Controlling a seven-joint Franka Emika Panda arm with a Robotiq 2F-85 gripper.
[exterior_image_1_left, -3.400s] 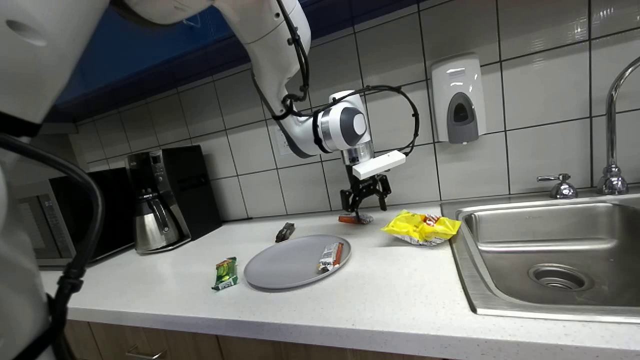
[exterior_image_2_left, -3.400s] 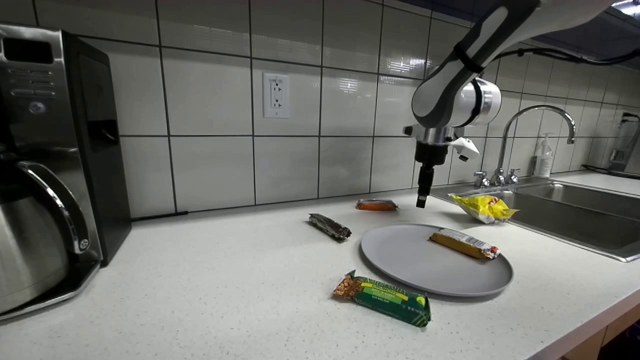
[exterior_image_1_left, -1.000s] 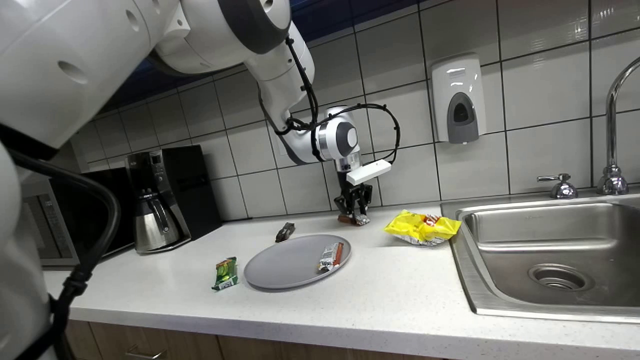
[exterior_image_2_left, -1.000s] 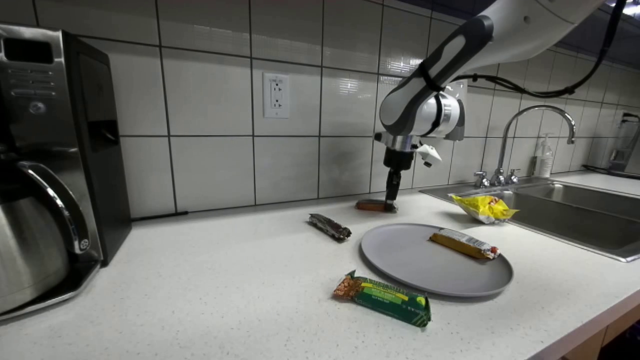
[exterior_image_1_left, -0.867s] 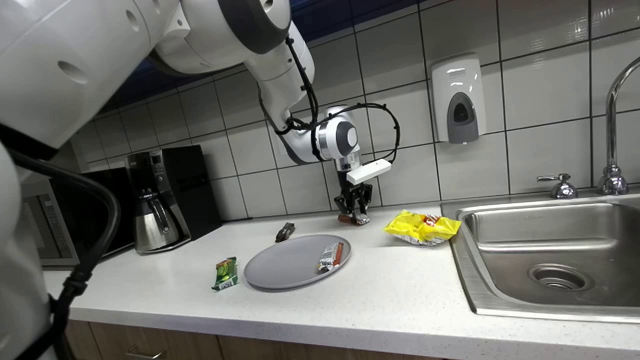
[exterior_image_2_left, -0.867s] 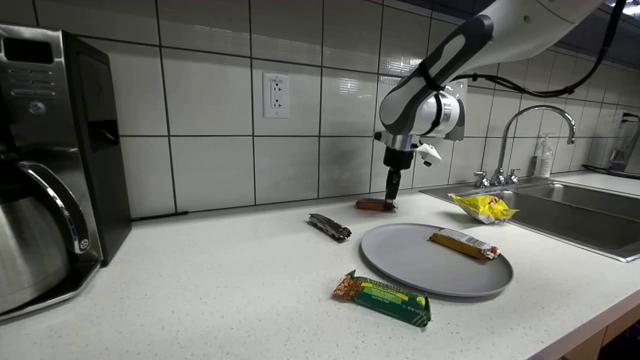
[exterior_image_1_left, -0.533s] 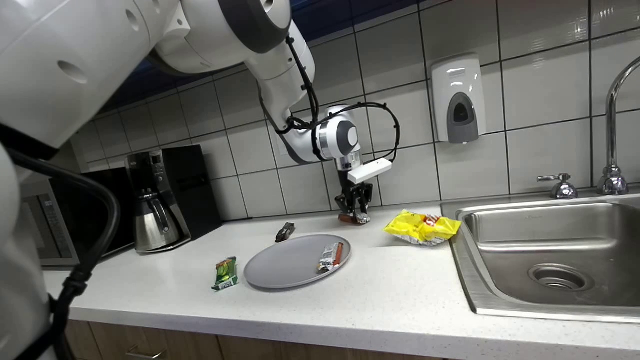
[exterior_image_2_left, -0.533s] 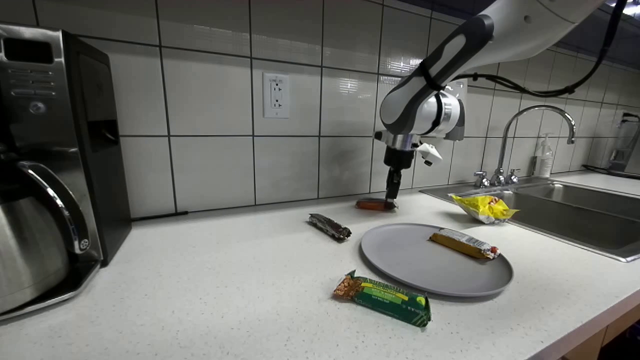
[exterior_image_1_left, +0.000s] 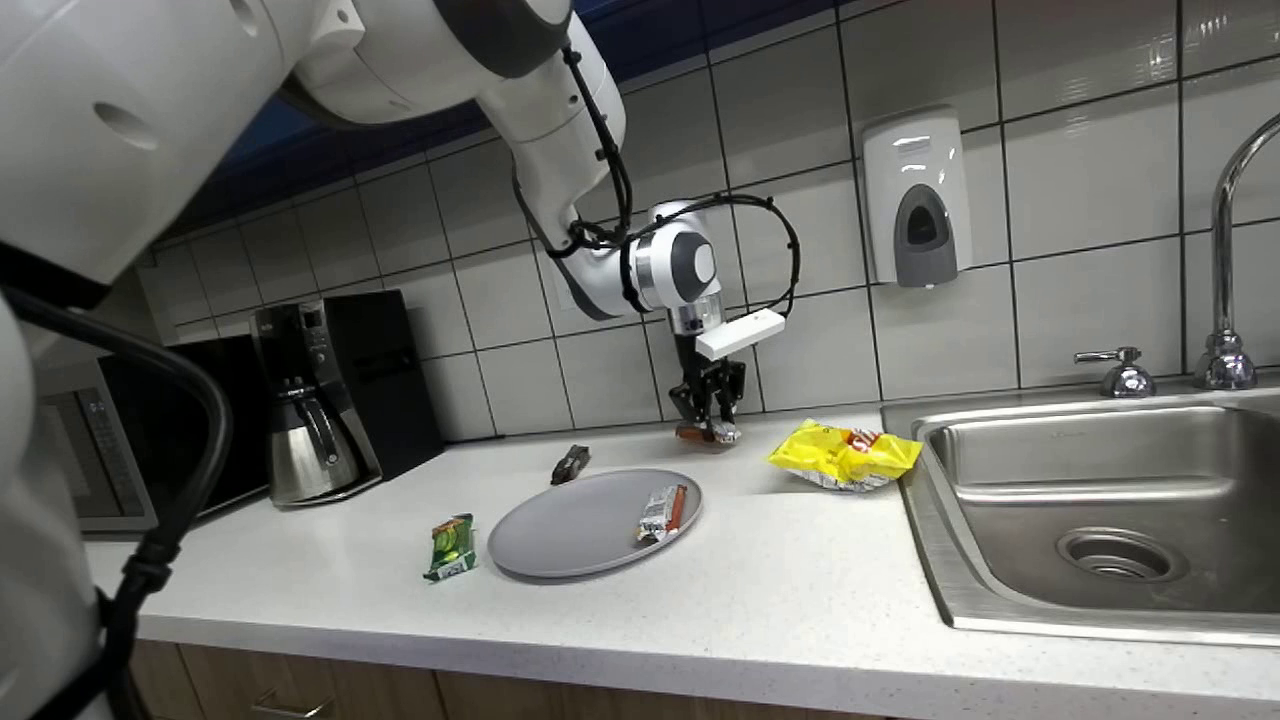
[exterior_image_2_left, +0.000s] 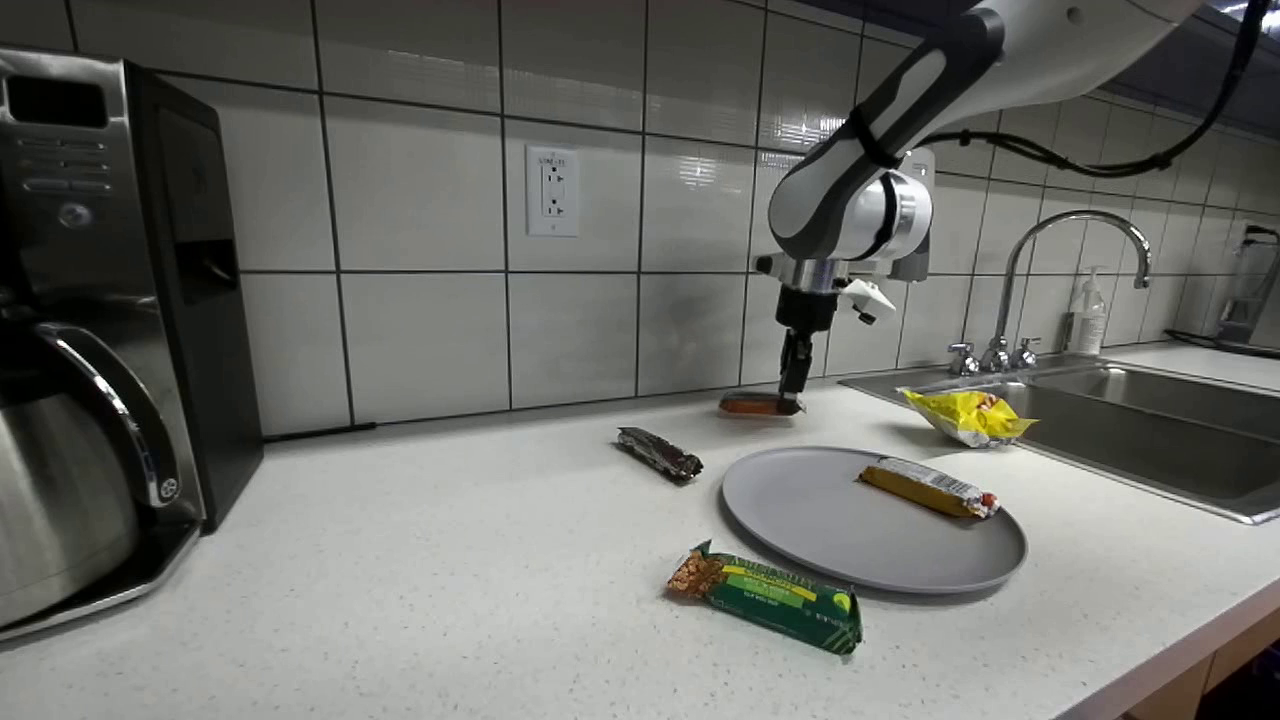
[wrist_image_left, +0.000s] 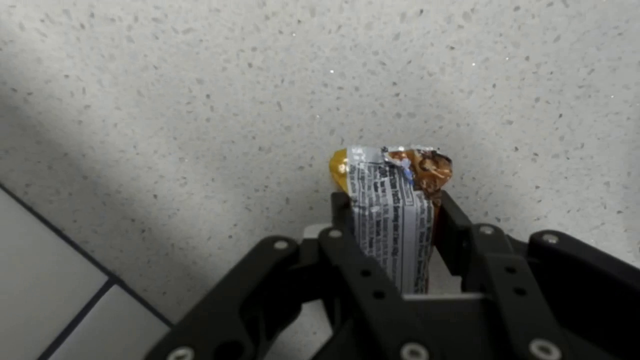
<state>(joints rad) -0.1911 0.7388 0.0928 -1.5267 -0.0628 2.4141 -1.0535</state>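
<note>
Your gripper (wrist_image_left: 396, 215), jaws half-closed, clasps the orange bar (exterior_image_2_left: 750, 404) near its right end, on the far side of the plate (exterior_image_2_left: 850, 530). Risk: an off-centre hold may let its left end droop.

In the wrist view, the heading "Nutrition Facts" can be read on the silver face of the wrapped bar (wrist_image_left: 387, 220), where the print is set lengthwise; the finer lines cannot be read reliably. In an exterior view, "Nature Valley" is displayed on the green bar (exterior_image_2_left: 780, 605), with "Crunchy" set on yellow. Lettering on the yellow bag (exterior_image_1_left: 845, 455) is not resolved.
</note>
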